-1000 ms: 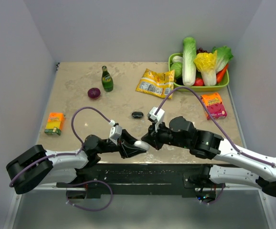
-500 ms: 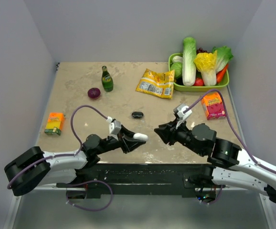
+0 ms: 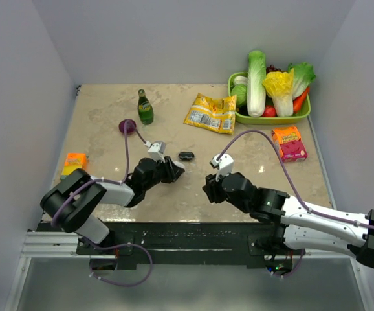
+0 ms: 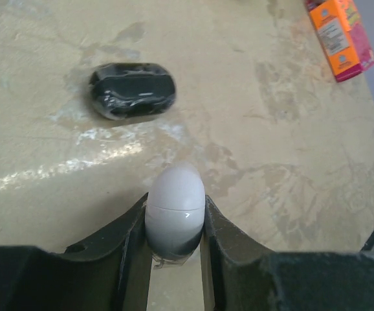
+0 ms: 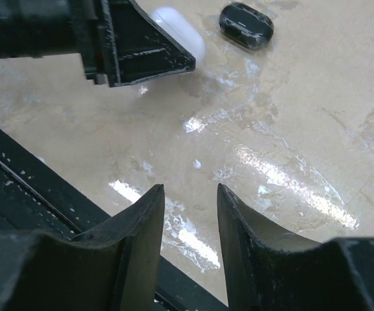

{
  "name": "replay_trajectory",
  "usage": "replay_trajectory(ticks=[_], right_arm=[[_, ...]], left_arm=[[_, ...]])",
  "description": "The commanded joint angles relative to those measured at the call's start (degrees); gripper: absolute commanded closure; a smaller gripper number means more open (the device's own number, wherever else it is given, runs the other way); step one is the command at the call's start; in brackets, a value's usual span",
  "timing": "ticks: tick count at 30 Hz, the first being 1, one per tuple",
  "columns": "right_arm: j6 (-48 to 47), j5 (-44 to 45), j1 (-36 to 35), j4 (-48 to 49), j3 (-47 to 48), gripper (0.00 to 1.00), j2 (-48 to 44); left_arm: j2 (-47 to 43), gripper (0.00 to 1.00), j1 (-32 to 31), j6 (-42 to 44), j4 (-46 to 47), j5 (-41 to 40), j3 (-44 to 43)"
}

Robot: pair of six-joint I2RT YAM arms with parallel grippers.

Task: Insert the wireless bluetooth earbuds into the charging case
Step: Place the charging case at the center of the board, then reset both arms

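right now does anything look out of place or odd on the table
Nothing is spilled or damaged. One oddity: the small white oval plastic case sits clamped in the left gripper with its lid seam shut, and no white earbuds show in any view. The right gripper is open and empty.

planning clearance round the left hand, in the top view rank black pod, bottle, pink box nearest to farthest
1. black pod, just beyond the left hand, slightly to the right
2. bottle, far side, left of centre
3. pink box, near the right edge
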State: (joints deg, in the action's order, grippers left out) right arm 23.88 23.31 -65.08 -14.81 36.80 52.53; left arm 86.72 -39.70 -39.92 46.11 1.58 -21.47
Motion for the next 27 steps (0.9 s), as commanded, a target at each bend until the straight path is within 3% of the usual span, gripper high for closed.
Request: replay_trajectory(ticks=[1, 7, 11, 14, 16, 17, 21, 23, 27], right_arm=[[1.3, -0.3, 0.1, 4.9, 1.0, 0.58, -1.0], [0.4, -0.3, 0.1, 3.6, 1.5, 0.57, -1.7], [-0.2, 0.7, 0.1, 2.6, 1.6, 0.55, -2.3], [-0.8, 1.8, 0.1, 2.0, 2.0, 0.55, -2.3], [-1.1, 2.6, 0.1, 1.5, 2.4, 0.55, -2.3], [-1.0, 2.9, 0.1, 1.2, 2.6, 0.54, -2.3], [-1.1, 3.4, 0.1, 0.4, 3.5, 0.54, -2.5], [-0.9, 3.2, 0.0, 1.0, 3.5, 0.54, -2.9], [-0.8, 4.3, 0.0, 3.4, 2.2, 0.54, -3.7]], left_arm=[[5.6, 0.96, 3.8, -2.4, -0.4, 4.3, -3.8], [11.7, 0.75, 5.7, -1.1, -4.4, 6.4, -8.1], [11.5, 0.60, 6.0, -0.5, -8.0, 4.8, -8.1], [9.4, 0.54, 6.3, -0.2, -13.0, 2.5, -7.4], [6.7, 0.51, 6.6, -0.7, -14.8, 1.4, -6.1], [5.5, 0.24, 6.7, -0.8, -15.5, 0.1, -4.7], [-3.6, 0.14, 7.3, -1.0, -21.6, -3.9, -2.1], [-7.2, 0.00, 7.3, -1.1, -23.3, -6.6, -1.2], [-16.5, 0.00, 7.0, -1.8, -27.8, -10.9, -0.4]])
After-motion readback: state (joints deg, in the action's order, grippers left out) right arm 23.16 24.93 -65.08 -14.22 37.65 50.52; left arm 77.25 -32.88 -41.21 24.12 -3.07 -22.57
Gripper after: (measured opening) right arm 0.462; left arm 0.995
